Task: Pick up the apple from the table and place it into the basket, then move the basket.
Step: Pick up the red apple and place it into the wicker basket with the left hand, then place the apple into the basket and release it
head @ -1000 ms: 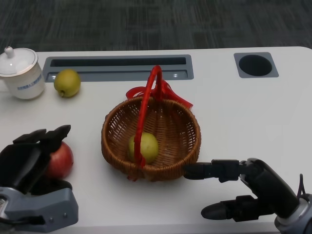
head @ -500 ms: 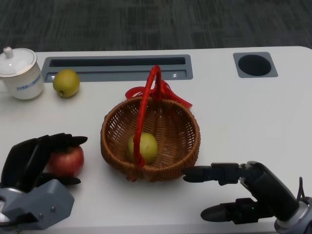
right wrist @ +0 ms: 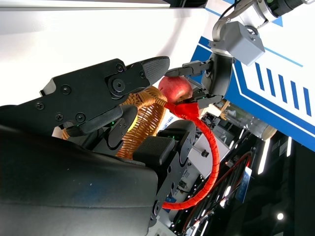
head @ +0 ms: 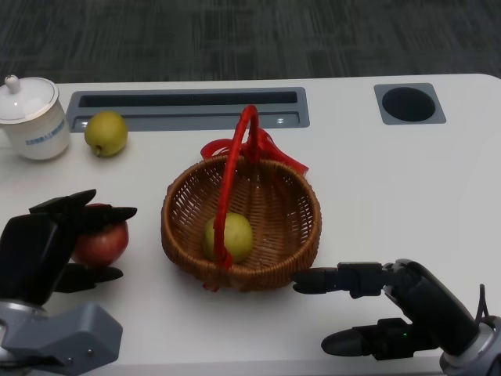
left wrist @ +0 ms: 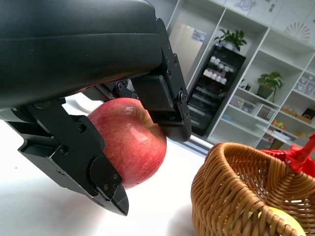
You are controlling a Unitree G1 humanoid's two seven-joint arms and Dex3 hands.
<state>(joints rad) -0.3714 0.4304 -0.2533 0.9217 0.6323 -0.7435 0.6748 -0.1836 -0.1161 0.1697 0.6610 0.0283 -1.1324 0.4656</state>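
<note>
- One red apple [head: 100, 241] is gripped in the left hand [head: 48, 249], black fingers [head: 106, 212] over its top and a thumb beneath; it sits left of the basket, well clear of the rim. The left wrist view shows the apple [left wrist: 129, 139] clamped between the fingers [left wrist: 167, 105], with the white table [left wrist: 29, 211] under it; whether the fruit is touching the table or just above it cannot be told.
- One wicker basket [head: 188, 243] stands in the middle of the table [head: 407, 180], with one red handle [head: 235, 160] arching over it and a red ribbon [head: 270, 153] tied at the far side.
- Two yellow-green fruits: one [head: 229, 236] lies inside the basket, partly behind the handle; the other [head: 106, 133] rests on the table at the far left, just beside the cup.
- One white lidded cup [head: 33, 117] stands at the far-left corner.
- One long grey slot [head: 188, 110] and one round dark grommet [head: 409, 103] are set into the far part of the table.
- Two hands in view. The right hand [head: 391, 305] holds nothing: fingers spread, one finger [head: 337, 278] pointing at the near rim of the basket, its tip just beside the weave; contact cannot be told. The thumb [head: 364, 341] lies apart below it.
- From the right wrist view, the basket [right wrist: 145, 123] and the apple [right wrist: 175, 88] show beyond that hand's fingers [right wrist: 118, 83].
</note>
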